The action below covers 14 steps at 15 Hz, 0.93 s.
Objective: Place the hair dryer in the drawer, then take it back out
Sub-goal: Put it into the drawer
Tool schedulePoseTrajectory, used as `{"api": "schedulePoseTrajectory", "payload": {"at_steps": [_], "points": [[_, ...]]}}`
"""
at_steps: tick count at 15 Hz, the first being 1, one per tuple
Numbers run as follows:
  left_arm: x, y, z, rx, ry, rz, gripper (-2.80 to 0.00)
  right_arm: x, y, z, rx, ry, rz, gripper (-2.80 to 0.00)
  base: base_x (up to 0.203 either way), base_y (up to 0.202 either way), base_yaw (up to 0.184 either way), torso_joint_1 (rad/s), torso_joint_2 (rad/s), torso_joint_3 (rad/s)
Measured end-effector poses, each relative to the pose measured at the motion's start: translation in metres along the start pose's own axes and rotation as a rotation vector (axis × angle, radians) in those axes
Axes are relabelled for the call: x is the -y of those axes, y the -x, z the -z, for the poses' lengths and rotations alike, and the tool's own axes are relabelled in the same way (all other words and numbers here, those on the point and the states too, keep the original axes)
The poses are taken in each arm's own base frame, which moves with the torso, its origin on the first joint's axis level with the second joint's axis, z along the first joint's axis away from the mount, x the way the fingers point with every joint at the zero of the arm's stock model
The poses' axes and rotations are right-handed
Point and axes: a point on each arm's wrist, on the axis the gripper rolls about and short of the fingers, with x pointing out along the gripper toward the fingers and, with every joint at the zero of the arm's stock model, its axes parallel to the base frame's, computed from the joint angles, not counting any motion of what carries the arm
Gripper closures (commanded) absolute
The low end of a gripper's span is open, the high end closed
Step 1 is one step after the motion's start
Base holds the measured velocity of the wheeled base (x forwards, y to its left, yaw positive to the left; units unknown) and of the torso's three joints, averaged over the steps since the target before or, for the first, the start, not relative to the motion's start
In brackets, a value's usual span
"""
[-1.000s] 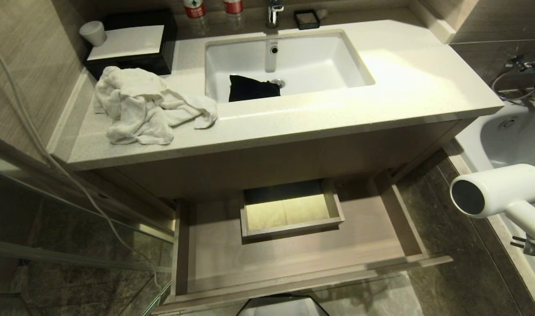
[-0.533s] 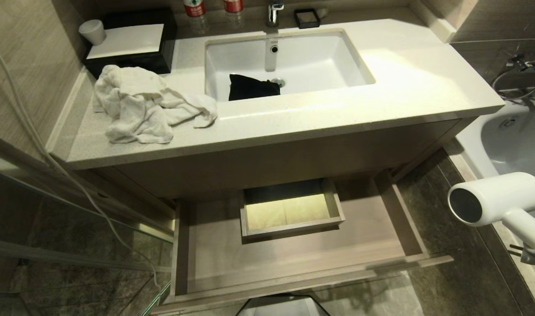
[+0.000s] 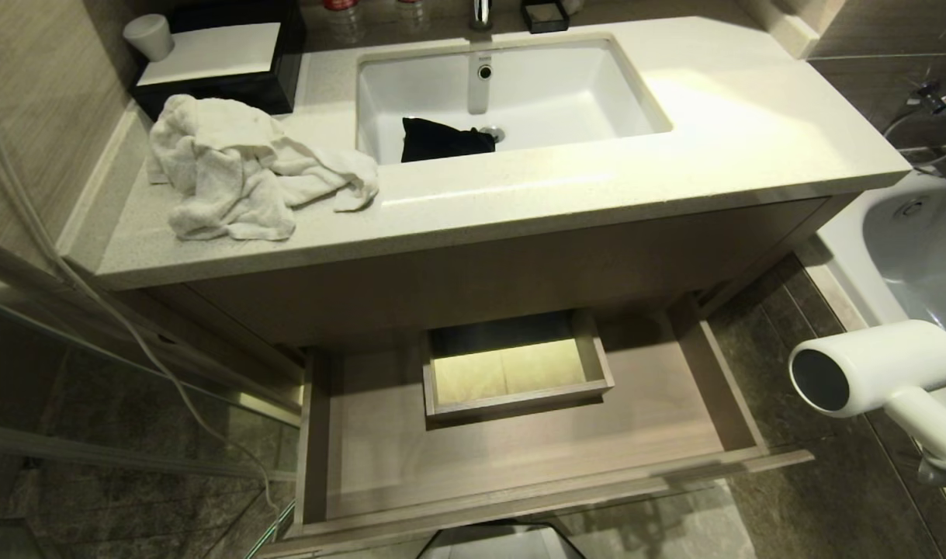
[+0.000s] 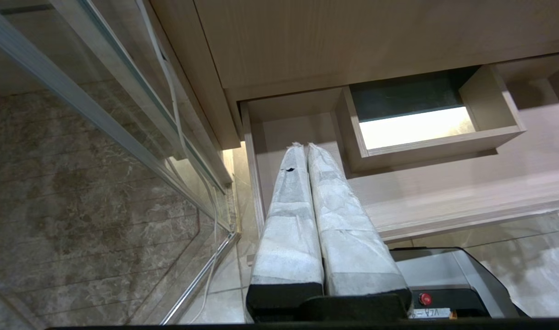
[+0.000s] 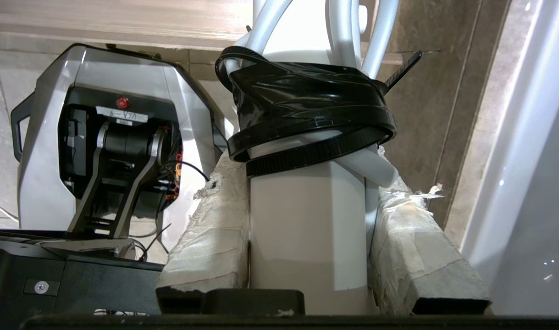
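Note:
The white hair dryer [image 3: 876,369] hangs at the right edge of the head view, above the floor and to the right of the open drawer [image 3: 519,454], with its round grey end facing left. My right gripper [image 5: 313,183] is shut on the dryer's handle [image 5: 307,229], just below the cord bundle and its black tie [image 5: 307,114]. The light wood drawer is pulled out under the vanity, with a boxed cutout [image 3: 515,365] at mid-back and nothing lying in it. My left gripper [image 4: 304,145] is shut and empty, parked over the drawer's left end.
A crumpled white towel [image 3: 232,178] lies on the countertop left of the sink [image 3: 519,85], which holds a black cloth [image 3: 441,140]. A bathtub [image 3: 923,233] borders the right, a glass shower panel [image 3: 92,435] the left. My base [image 3: 504,543] stands before the drawer front.
The whole head view has shifted as the camera moved, so the vanity sits a little higher in the picture. The held hair dryer has sunk slightly towards the drawer's level.

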Motion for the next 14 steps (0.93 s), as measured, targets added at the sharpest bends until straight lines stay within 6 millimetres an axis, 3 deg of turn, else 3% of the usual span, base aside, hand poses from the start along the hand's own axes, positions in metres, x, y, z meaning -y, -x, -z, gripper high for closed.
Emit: {"api": "schedulePoseTrajectory", "payload": {"at_steps": [14], "points": [[0.0,0.0,-0.0001,0.001,0.0,0.0,0.0,-0.0033,-0.0012,0.0073,0.034,0.012,0.017,0.0,0.0,0.0,0.0,-0.176,0.34,0.16]]}}
